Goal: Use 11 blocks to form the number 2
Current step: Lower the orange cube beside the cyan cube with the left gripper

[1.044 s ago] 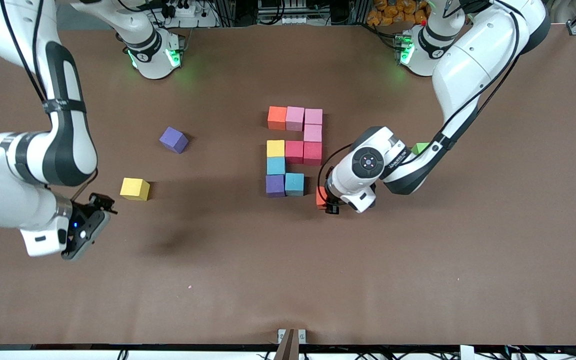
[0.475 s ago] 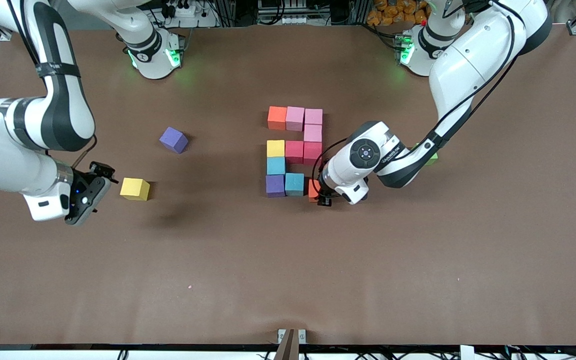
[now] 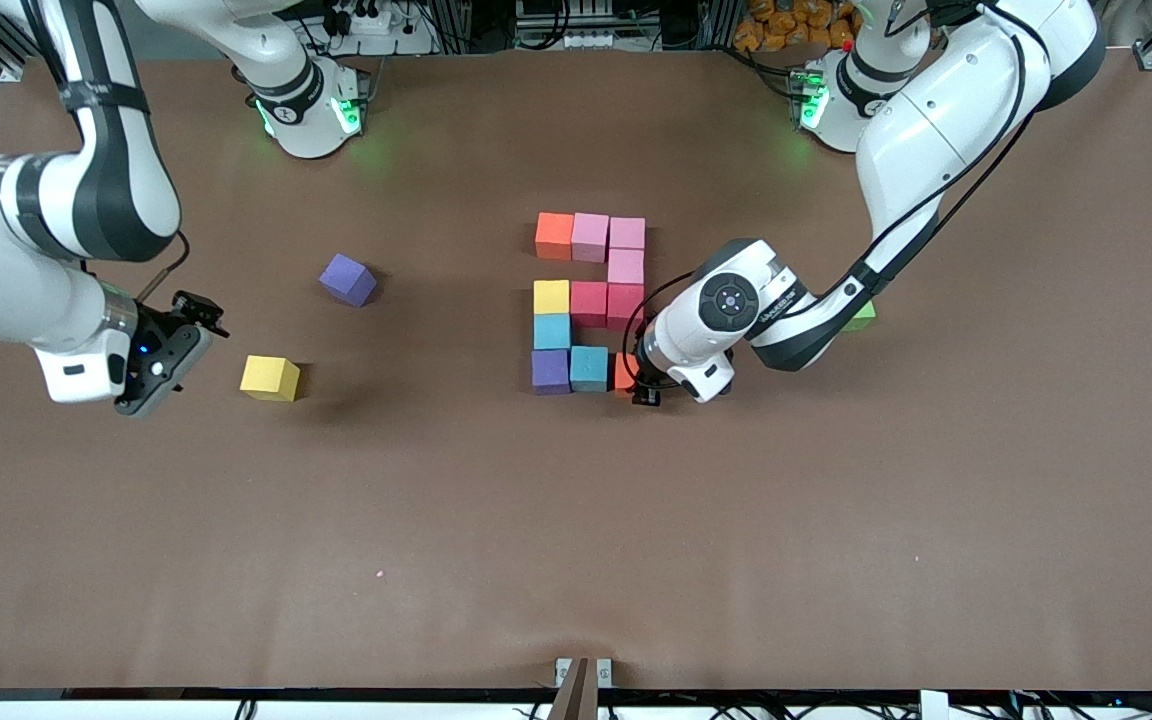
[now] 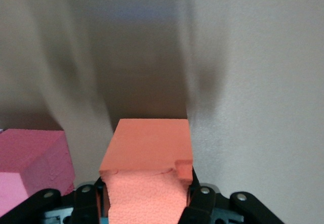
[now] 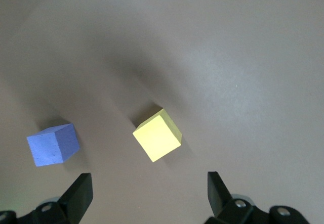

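Ten foam blocks [image 3: 588, 300] lie flush on the brown worktop [image 3: 576, 520] in a nearly complete blocky digit 2: orange and two pink on top, pink, then yellow and two red, blue, then purple and blue. An orange block [image 3: 624, 373], clamped in the left gripper [image 3: 639, 385], sits at the blue block's 3 o'clock, closing that last row.

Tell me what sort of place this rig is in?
Probably a robotics lab workbench: two bench-mounted arms share a brown-covered table, foam cubes form the number 2, and cables and aluminium framing line the base edge. The left gripper holds an orange block; the right gripper hangs open.
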`<move>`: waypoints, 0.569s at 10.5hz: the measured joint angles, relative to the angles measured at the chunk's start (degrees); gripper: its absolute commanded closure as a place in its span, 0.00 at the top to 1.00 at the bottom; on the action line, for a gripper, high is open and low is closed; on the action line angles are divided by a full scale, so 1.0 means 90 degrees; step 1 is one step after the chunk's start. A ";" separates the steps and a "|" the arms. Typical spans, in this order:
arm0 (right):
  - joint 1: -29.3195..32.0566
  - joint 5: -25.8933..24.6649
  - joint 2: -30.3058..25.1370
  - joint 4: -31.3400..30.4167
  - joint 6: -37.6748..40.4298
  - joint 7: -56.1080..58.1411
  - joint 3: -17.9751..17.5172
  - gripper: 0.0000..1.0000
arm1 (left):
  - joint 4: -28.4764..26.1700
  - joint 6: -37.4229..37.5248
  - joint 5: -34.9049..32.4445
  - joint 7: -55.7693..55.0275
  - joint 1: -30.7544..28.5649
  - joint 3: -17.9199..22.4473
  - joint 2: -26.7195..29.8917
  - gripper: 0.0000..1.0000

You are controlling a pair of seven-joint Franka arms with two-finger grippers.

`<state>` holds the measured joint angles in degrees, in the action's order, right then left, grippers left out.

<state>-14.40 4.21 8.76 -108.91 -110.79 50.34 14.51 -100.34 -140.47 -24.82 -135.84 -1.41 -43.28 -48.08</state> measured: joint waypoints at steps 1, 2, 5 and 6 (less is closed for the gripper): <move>0.0000 -0.0013 -0.0114 -0.0025 0.0124 -0.0451 0.0000 1.00 | -0.0034 -0.0003 0.0000 0.0000 -0.0003 -0.0031 0.0001 0.03; 0.0000 -0.0022 -0.0176 -0.0037 0.0183 -0.0938 0.0000 1.00 | -0.0058 -0.0003 0.0000 0.0000 -0.0004 -0.0056 0.0001 0.03; 0.0027 -0.0039 -0.0269 -0.0047 0.0265 -0.1824 0.0015 1.00 | -0.0087 -0.0006 0.0000 0.0006 -0.0006 -0.0073 0.0003 0.03; 0.0066 -0.0044 -0.0328 -0.0048 0.0398 -0.2071 0.0019 1.00 | -0.0087 -0.0007 0.0000 0.0020 -0.0007 -0.0075 0.0003 0.03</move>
<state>-13.80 3.81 5.80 -109.34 -107.21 31.70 14.68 -101.13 -140.54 -24.82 -135.66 -1.47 -43.95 -48.05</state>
